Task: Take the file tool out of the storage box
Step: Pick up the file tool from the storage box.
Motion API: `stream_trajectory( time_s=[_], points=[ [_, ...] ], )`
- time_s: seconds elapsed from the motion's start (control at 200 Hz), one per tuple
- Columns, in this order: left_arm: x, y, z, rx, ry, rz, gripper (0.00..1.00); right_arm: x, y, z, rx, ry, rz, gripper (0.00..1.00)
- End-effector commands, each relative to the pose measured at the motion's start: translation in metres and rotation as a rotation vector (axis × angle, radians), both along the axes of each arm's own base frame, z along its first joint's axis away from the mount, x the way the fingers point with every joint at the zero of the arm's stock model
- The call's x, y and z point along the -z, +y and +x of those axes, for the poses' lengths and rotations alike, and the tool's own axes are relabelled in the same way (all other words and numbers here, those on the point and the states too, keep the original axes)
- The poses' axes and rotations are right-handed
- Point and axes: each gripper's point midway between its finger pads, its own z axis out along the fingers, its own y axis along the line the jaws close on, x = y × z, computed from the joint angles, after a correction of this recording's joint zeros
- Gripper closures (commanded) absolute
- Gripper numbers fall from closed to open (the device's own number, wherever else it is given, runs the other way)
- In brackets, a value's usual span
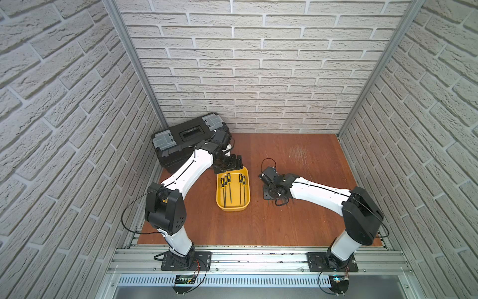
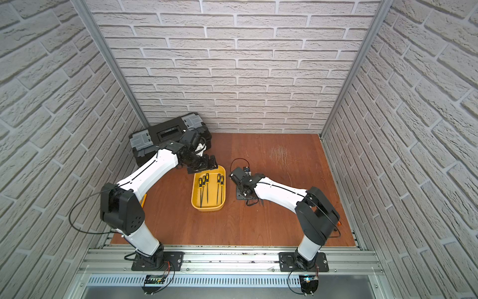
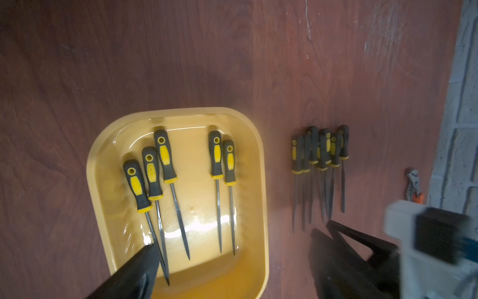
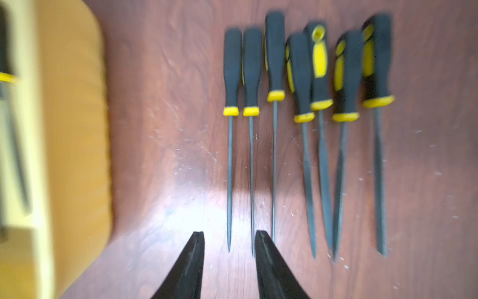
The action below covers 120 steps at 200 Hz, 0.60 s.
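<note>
The yellow storage box (image 1: pixel 232 208) (image 3: pixel 262 181) sits mid-table and holds several file tools (image 1: pixel 229 179) (image 3: pixel 165 155) with black and yellow handles, lying side by side. My left gripper (image 1: pixel 229 165) (image 3: pixel 238 269) hovers open over the box's far end with nothing between its fingers (image 3: pixel 137 271). To the right of the box, my right gripper (image 1: pixel 270 196) (image 4: pixel 229 233) is low over the table. It is open and holds nothing. Several more files (image 4: pixel 310 103) (image 3: pixel 320 155) lie in a row on the wood, and two thin tips point into its gap.
A black toolbox (image 1: pixel 186 139) with grey latches stands in the back left corner behind my left arm. Orange-handled pliers (image 3: pixel 413 183) lie near the right wall. Brick walls close in the wooden table (image 1: pixel 297 227) on three sides.
</note>
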Motion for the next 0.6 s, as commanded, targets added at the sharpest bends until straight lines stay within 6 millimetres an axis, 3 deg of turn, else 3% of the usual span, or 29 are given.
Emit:
stream_trajectory(
  time_s=[0.0,0.255,0.375,0.505,0.595],
  points=[
    [0.014,-0.001,0.002,0.021,0.012,0.076,0.12,-0.017,-0.003,-0.011,-0.065,-0.023,0.019,0.54],
    [0.041,-0.006,0.008,0.042,0.035,0.192,0.30,-0.072,0.010,-0.022,-0.168,-0.107,0.181,0.19],
    [0.055,-0.010,0.013,0.042,0.046,0.213,0.41,-0.093,0.011,-0.024,-0.190,-0.143,0.222,0.08],
    [0.071,-0.014,0.020,0.039,0.054,0.241,0.51,-0.102,0.008,-0.025,-0.188,-0.165,0.237,0.06],
    [0.082,-0.017,0.025,0.032,0.059,0.244,0.53,-0.101,0.003,-0.026,-0.179,-0.168,0.233,0.05]
  ],
)
